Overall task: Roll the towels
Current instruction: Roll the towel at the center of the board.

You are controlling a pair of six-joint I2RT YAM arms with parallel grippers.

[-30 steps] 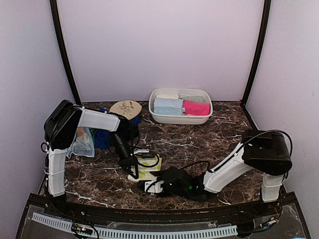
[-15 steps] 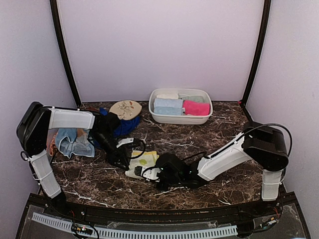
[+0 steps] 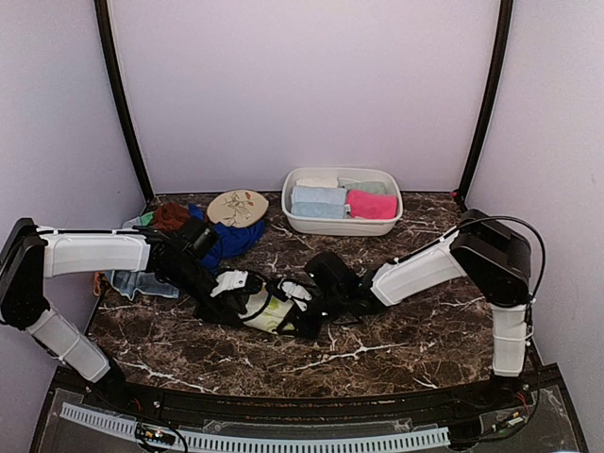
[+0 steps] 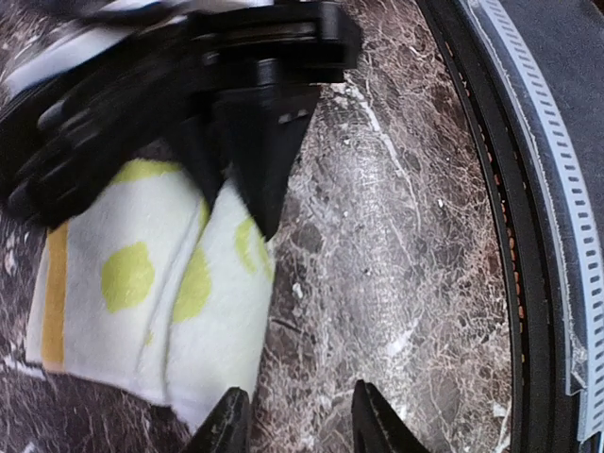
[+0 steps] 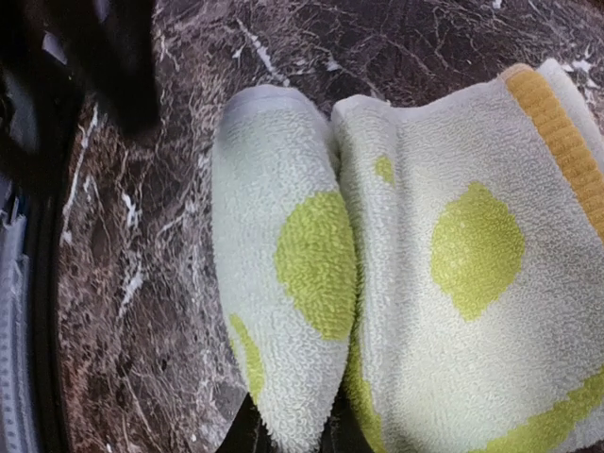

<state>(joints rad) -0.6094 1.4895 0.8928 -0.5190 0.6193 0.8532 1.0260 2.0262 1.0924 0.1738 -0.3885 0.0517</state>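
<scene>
Low in the middle of the frame, on the marble table, the dotted yellow-green towel lies doubled into a thick fold. The right gripper pinches that fold. The left gripper hangs just beside the towel, fingers spread over bare marble. Further back on the left, loose towels lie heaped. At upper centre, the white basin holds rolled towels.
</scene>
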